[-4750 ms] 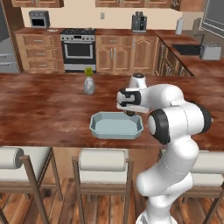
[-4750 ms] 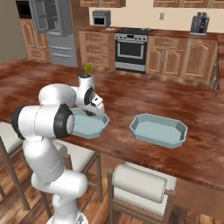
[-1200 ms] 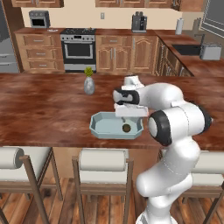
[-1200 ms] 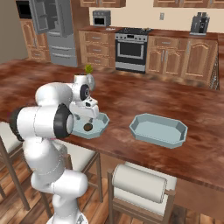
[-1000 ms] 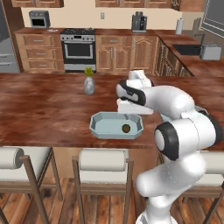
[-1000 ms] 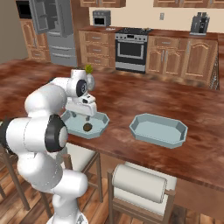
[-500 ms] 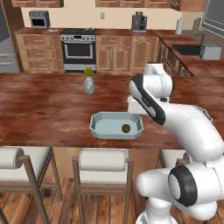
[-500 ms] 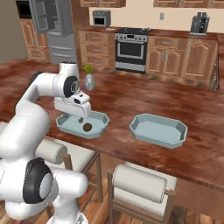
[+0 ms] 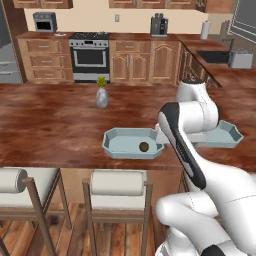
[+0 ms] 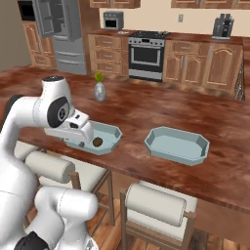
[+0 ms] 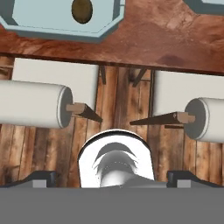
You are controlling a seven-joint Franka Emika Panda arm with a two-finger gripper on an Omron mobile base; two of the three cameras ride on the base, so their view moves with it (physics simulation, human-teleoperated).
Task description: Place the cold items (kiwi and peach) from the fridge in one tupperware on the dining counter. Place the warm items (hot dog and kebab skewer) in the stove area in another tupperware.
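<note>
Kiwi sits loose inside the nearer tupperware on the dining tabletop, toward that tub's right end in left base view; nothing touching it. Second tupperware lies further along the same tabletop, apart from the first, w/ no food visible in it. Gripper is empty, jaws spread wide; hand cam looks down past the tabletop edge at the stools and wood floor, so the hand is off the tub and over the stool side. Judgement: kiwi drop-off looks done, one cold item of two placed; peach not visible in these frames, presumably in the fridge, which stands at the back left in right base view, w/ an upper door ajar. Next move, as I read it: tuck arm, drive base round to fridge, find peach on a shelf, grab it w/ jaws wide, bring it back to the same tub as kiwi, not the other one. Hot dog and kebab by the stove come after that, into the second tub.
</note>
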